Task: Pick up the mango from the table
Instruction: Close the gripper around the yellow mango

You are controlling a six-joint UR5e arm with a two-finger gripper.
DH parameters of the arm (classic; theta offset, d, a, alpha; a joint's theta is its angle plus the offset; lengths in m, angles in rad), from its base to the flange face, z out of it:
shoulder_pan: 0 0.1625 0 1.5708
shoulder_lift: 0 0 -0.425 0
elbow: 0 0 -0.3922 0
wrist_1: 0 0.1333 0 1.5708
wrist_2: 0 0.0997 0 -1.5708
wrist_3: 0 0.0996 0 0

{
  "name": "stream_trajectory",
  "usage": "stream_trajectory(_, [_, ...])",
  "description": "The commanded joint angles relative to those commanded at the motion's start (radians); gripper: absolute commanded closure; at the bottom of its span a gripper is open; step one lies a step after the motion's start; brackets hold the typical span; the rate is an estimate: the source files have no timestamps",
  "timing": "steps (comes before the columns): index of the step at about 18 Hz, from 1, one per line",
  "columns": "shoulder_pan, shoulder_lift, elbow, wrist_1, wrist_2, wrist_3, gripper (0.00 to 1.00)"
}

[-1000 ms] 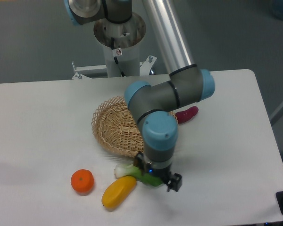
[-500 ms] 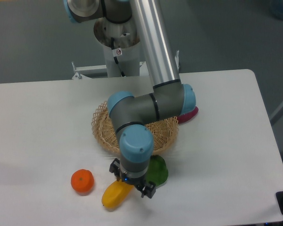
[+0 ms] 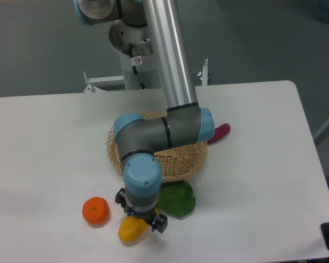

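- Gripper (image 3: 141, 219) hangs right over the mango (image 3: 130, 230), with the blue wrist above it leaving the fingertips in sight at either side, so the jaws can be seen to stand wide apart.
- Only the lower left end of the mango shows, a yellow lobe lying on the white surface (image 3: 263, 192) near its front edge; the rest is covered by the gripper.
- From the part that shows, its long axis seems to run from lower left up toward upper right, passing under the gripper; that is a judgement, since the far end is hidden.
- So the fruit lies directly below the gripper, with perhaps a small offset toward the front left, and the coming move looks like a straight descent, not a sideways reach.
- I judge the jaws should close across the narrow width of the fruit, not along its length.
- Just to the left, apart from the mango, sits the orange (image 3: 95, 211).
- Just to the right, a green leafy vegetable (image 3: 177, 199) lies close beside the gripper; it could get caught if the jaws come down off to that side.
- Behind these stands a wicker basket (image 3: 181, 159), partly hidden by the arm, and beyond it a purple item (image 3: 220, 131) peeks out.
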Motion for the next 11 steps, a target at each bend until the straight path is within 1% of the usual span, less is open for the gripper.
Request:
stream_trajectory(2, [-0.008, -0.014, 0.0, 0.044, 0.04, -0.008, 0.01])
stream_trajectory(3, [-0.011, -0.024, 0.0, 0.067, 0.064, -0.014, 0.09])
stream_trajectory(5, [-0.018, -0.026, 0.0, 0.078, 0.081, -0.034, 0.37])
stream_trajectory(7, [-0.018, -0.022, 0.008, 0.078, 0.074, -0.038, 0.54])
stream_trajectory(10, [-0.018, -0.014, 0.014, 0.077, 0.071, -0.057, 0.73])
stream_trajectory(11, [-0.018, -0.012, 0.017, 0.077, 0.062, -0.069, 0.76])
